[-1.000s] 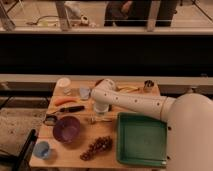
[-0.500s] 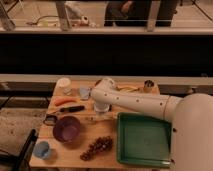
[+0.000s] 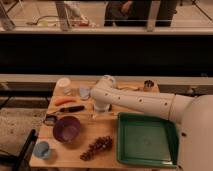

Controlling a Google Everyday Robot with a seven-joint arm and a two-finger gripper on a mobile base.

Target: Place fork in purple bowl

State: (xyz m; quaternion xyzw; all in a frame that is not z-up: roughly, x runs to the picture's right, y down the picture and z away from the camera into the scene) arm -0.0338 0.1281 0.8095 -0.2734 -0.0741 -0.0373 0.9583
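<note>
On the wooden table (image 3: pixel 105 131), the gripper (image 3: pixel 101 107) was rising over the middle, just right of the black-handled knife (image 3: pixel 73 108) and up-right of the purple bowl (image 3: pixel 66 128). Whether it was clamped or spread couldn't be told, tbh. The fork couldn't be picked out either; nothing silvery was seen in the bowl. Compared with half a second earlier, the arm was a little higher and everything else was left where it was: green tray (image 3: pixel 121 142) on the right, grapes (image 3: pixel 97 146) in front, light-blue cup (image 3: pixel 41 149) at the near left corner
</note>
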